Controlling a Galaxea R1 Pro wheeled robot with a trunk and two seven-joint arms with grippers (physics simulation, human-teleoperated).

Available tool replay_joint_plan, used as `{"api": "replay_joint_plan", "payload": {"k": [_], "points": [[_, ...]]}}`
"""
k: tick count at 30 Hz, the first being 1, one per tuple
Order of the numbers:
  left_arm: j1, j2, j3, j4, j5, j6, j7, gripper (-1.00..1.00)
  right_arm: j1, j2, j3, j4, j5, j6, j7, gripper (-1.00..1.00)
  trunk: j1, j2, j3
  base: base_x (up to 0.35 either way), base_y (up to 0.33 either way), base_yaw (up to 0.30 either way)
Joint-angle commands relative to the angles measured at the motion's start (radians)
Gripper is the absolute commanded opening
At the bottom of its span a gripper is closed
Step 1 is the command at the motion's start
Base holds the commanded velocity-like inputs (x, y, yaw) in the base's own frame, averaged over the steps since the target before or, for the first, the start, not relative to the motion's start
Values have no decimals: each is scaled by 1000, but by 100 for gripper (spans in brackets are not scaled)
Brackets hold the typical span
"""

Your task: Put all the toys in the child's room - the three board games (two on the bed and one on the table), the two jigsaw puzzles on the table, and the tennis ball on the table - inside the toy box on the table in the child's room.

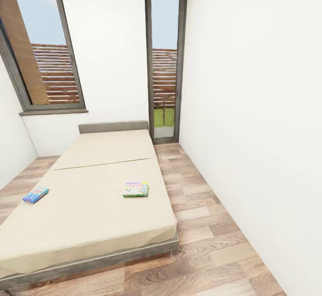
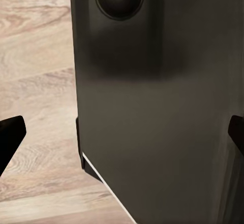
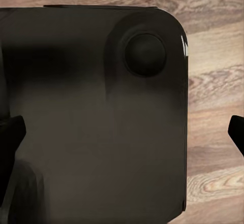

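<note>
Both arms hung low by the robot's dark base. The left gripper (image 2: 122, 132) and right gripper (image 3: 122, 127) had their fingertips wide apart at the frame edges, empty, over the wood floor (image 1: 214, 260).

In the head view the bed (image 1: 89, 215) filled the lower left. A pale, green-edged board game (image 1: 136, 189) lay flat just left of centre, near the mattress's right edge, long axis roughly across the frame; I judged the left arm slightly nearer it. A small blue board game (image 1: 36, 194) lay at the far left edge, angled, favouring the left arm. Beyond stood the grey headboard (image 1: 113, 127) and tall windows (image 1: 164, 63).
</note>
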Motion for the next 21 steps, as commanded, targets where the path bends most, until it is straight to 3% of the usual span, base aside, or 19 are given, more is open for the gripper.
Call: {"api": "replay_joint_plan", "payload": {"k": [1,14,21], "points": [[1,0,0,-2,0,-2,-1,100,1,0,2,-2,-6,-2,-1,100,0,0,-1,0,-101,8],[1,0,-1,-3,0,-2,-2,100,1,1,-1,-2,-10,-2,-1,100,0,0,-1,0,-107,6],[1,0,-1,-3,-1,-2,0,100,1,2,-1,-2,-11,-2,-1,100,0,0,-1,0,-173,107]]}}
